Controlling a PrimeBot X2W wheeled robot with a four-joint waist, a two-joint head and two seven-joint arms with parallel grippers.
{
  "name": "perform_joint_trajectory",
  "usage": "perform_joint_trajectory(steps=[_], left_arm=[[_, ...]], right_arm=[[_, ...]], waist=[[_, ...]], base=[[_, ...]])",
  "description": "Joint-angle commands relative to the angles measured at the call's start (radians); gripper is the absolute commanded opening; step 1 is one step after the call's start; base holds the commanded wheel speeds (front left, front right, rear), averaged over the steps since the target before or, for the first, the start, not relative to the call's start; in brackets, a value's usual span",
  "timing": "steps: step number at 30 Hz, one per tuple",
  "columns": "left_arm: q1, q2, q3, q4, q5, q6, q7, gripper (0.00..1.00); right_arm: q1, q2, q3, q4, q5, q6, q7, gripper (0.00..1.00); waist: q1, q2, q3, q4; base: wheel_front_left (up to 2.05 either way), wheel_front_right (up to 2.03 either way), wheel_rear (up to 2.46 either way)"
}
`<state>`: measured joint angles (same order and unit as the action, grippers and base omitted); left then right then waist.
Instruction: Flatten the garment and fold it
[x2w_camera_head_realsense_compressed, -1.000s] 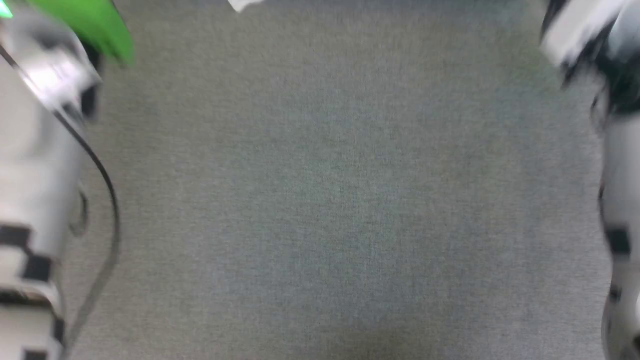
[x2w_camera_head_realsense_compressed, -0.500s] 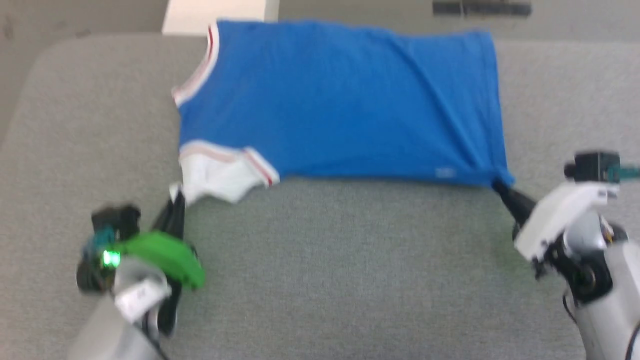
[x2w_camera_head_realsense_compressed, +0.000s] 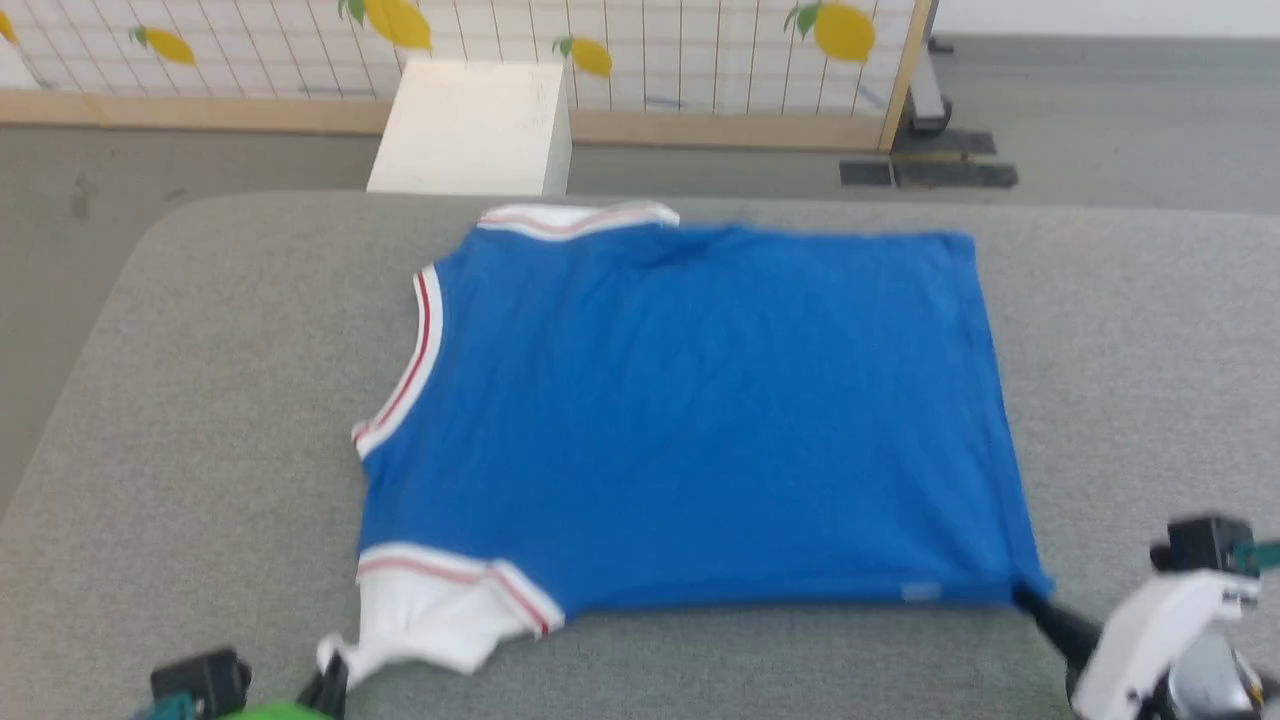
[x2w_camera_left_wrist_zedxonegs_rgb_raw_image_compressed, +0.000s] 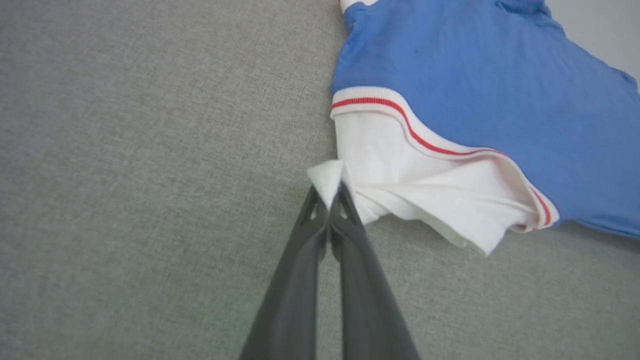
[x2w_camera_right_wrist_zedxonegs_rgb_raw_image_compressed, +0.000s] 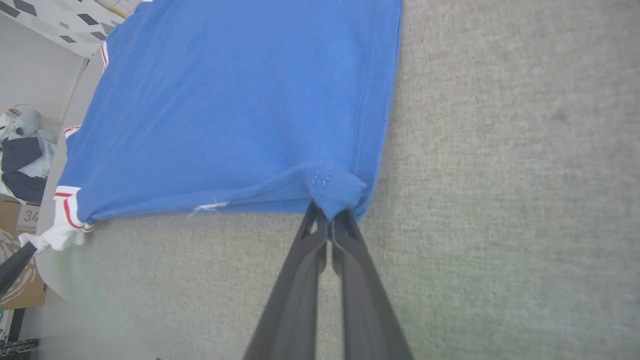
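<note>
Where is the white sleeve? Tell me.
Head view: the white sleeve lies at the near-left corner of the garment on the table, its tip pinched in the left gripper's shut jaws.

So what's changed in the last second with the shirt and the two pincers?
Mostly the head camera swung: from bare grey surface up to the whole garment, but both pincers also really moved the shirt. The diagonal creases look smoother now. Unchanged: left pincer shut on the white sleeve tip, right pincer shut on the blue hem corner.
</note>
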<state>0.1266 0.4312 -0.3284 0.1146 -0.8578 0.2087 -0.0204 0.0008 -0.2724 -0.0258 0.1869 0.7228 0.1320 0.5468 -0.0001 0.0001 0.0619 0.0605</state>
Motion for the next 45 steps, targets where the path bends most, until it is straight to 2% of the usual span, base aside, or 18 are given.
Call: perform_joint_trajectory(steps=[1,9,18,22,32,38,45], left_arm=[[0.044,0.021,0.009,-0.026,-0.013,0.022,0.02,0.0],[0.173,0.051,0.022,-0.147,-0.061,0.09,0.099,0.0],[0.137,0.077,0.043,-0.24,-0.023,0.101,0.065,0.0],[0.05,0.106,0.038,-0.252,0.004,0.085,0.085,0.0],[-0.252,0.152,-0.016,-0.179,0.052,0.0,0.192,0.0],[-0.435,0.14,-0.049,-0.097,0.076,-0.045,0.24,0.0],[-0.591,0.104,-0.074,0.02,0.093,-0.087,0.248,0.0]], right_arm=[[0.039,-0.005,-0.018,-0.019,0.009,-0.001,0.029,0.0],[0.163,0.024,-0.084,-0.124,-0.012,-0.001,0.203,0.0],[0.135,0.066,-0.113,-0.221,-0.062,-0.001,0.25,0.0],[0.085,0.063,-0.118,-0.246,-0.085,-0.001,0.259,0.0],[-0.12,0.049,-0.096,-0.239,-0.144,-0.001,0.324,0.0],[-0.228,0.039,-0.083,-0.225,-0.193,-0.001,0.391,0.0],[-0.313,0.045,-0.079,-0.197,-0.246,-0.001,0.469,0.0]], waist=[[0.0001,-0.0001,-0.025,-0.002],[0.0001,-0.0001,-0.038,-0.018],[0.0001,-0.0001,-0.009,-0.031],[0.0001,-0.0001,0.027,-0.028],[0.0001,-0.0001,0.157,-0.036],[0.0001,-0.0001,0.244,-0.032],[0.0001,-0.0001,0.326,-0.031]], base=[[0.0,0.0,0.0],[0.0,0.0,0.0],[0.0,0.0,0.0],[0.0,0.0,0.0],[0.0,0.0,0.0],[0.0,0.0,0.0],[0.0,0.0,0.0]])
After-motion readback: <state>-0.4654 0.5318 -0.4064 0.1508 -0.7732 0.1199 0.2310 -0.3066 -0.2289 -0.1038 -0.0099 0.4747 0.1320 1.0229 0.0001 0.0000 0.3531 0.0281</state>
